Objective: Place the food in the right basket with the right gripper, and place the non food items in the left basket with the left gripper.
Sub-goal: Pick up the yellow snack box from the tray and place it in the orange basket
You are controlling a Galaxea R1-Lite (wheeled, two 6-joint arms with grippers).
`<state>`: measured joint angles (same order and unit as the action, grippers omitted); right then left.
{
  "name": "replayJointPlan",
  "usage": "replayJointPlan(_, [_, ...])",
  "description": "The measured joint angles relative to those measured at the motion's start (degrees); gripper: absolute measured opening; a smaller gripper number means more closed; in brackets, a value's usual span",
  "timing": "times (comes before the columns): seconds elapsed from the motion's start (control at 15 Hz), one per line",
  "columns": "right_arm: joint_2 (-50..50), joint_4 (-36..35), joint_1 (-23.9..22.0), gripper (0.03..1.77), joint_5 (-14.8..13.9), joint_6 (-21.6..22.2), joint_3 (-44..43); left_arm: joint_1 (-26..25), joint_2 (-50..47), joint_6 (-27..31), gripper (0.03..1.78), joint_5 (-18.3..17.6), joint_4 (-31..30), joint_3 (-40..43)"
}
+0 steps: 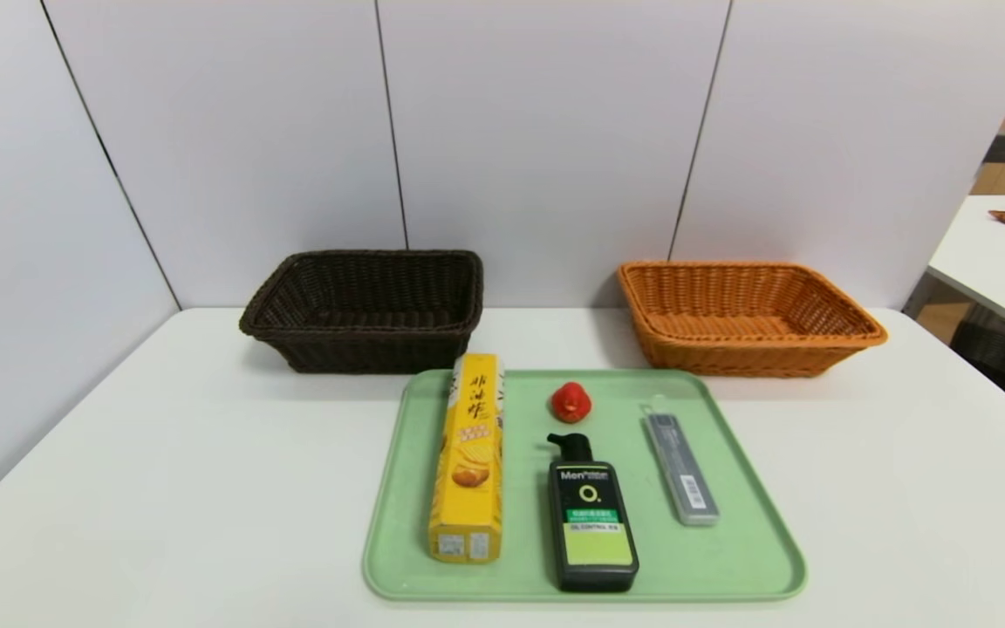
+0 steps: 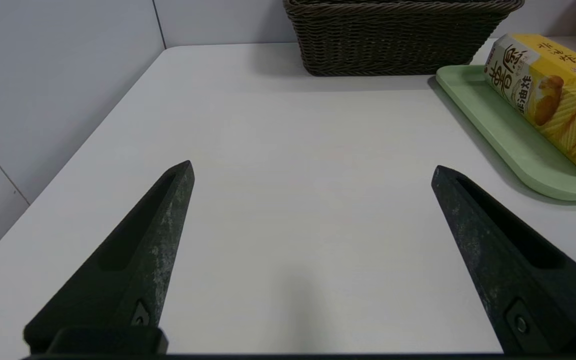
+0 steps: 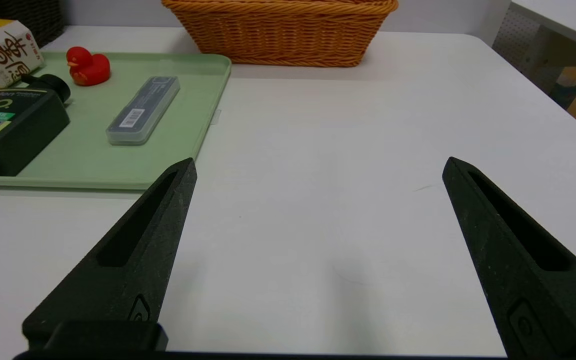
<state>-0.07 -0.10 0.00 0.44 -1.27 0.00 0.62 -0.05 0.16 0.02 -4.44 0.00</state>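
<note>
Green tray [image 1: 755,558] sits bottom centre of the head view on the white table [image 1: 162,488]. On it, left to right: yellow chip box [image 1: 468,458] lying lengthwise, black pump bottle [image 1: 591,519] lying flat with red rubber duck [image 1: 570,401] just above it in frame, grey slim case [image 1: 681,471] on the right. Dark brown basket [image 1: 363,310] mid left, orange basket [image 1: 747,318] mid right, both behind the tray. Left gripper [image 2: 310,172] spread wide over bare table left of the tray, holding nothing. Right gripper [image 3: 318,167] spread wide over bare table right of the tray, holding nothing.
</note>
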Motion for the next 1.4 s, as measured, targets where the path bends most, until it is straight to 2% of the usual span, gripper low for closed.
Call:
replayJointPlan(0.47, [1.1,1.7,0.0,1.7,0.2,-1.0,-0.8,0.0,0.0,0.4,1.69,0.2,1.2,0.0])
replayJointPlan(0.67, [4.7,3.4,0.0,1.7,0.8,-0.2,-8.2,0.0,2.5,0.4,1.69,0.6,5.2,-8.0])
replayJointPlan(0.87, [16.9,5.7,0.0,1.7,1.0,0.2,-24.2,0.0,12.5,0.4,1.69,0.4,8.2,-22.4])
replayJointPlan(1.07, [32.2,11.0,0.3,1.7,1.6,0.4,-46.0,0.0,25.8,0.4,1.69,-0.2,10.9,-39.5])
replayJointPlan(1.27, [47.8,22.0,2.0,1.7,2.0,1.3,-71.2,0.1,39.1,0.4,1.69,-1.6,18.7,-57.0])
replayJointPlan(1.4, [58.8,30.8,4.3,1.7,2.0,3.5,-87.2,0.3,47.0,0.4,1.69,-2.0,24.0,-63.2])
